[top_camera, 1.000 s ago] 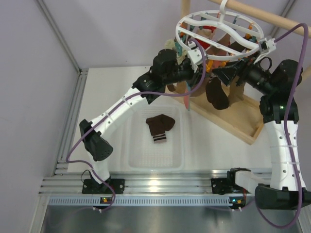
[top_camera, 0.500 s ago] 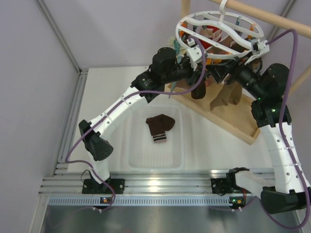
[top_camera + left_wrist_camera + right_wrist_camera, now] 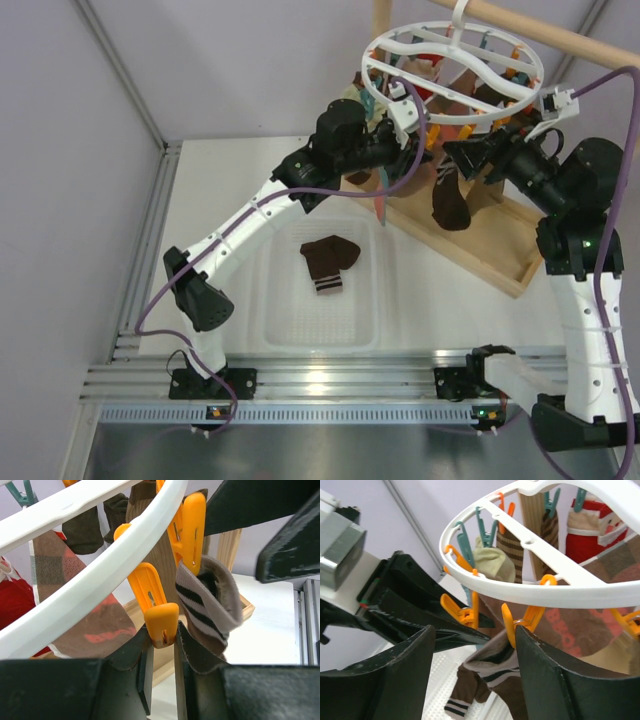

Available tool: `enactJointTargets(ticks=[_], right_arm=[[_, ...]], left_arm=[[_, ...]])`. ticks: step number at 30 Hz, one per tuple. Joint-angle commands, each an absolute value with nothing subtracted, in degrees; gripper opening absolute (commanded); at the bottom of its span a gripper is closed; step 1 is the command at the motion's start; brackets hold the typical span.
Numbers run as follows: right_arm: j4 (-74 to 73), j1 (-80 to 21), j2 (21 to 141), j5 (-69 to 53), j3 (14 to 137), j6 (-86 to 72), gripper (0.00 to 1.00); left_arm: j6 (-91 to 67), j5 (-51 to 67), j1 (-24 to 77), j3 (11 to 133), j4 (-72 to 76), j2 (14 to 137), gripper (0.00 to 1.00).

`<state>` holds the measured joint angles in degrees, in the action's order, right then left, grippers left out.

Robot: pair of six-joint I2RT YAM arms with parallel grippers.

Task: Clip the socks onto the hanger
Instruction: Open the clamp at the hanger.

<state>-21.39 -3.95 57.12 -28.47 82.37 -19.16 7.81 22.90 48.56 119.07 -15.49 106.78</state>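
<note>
L hand [image 3: 162,652] clamps orange peg [image 3: 161,620] under hanger [image 3: 100,575] rim. R hand [image 3: 474,640] part open, empty, below hanger by pegged sock [image 3: 490,672]. 2nd sock [image 3: 328,262] in tray [image 3: 290,335], well below hanger.

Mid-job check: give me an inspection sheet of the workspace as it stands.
Surface: white table, a clear tray at its middle.
Job's things: hung sock clipped to the hanger by an orange peg; second sock lies in the tray.
Clutter: a red sock and a patterned sock on the hanger; wooden stand behind.
Grippers: left pincer shut on the neighbouring peg; right pincer open, near the hung sock.
Cables: purple cables along both arms; the left one bends close under the hanger.
Surroundings: pale walls; aluminium rail at the near edge.
</note>
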Motion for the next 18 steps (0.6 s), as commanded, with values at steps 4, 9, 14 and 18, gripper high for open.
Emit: enactJointTargets(ticks=[4,9,14,18], right_arm=[[-15.8,-4.0,58.5,-36.4,84.3,-27.5,0.6],[-13.7,-4.6,59.4,-36.5,84.9,-29.0,0.59],[-23.6,-4.6,60.1,-30.6,90.1,-23.0,0.63],[-33.8,-4.0,61.0,-23.4,96.4,-16.4,0.69]], left_arm=[[8.0,26.2,49.8,121.5,-14.9,106.8,0.0],[8.1,26.0,49.8,121.6,-15.2,106.7,0.0],[8.3,25.8,49.8,121.5,-15.2,107.0,0.0],[8.5,25.5,49.8,121.5,-15.2,107.1,0.0]])
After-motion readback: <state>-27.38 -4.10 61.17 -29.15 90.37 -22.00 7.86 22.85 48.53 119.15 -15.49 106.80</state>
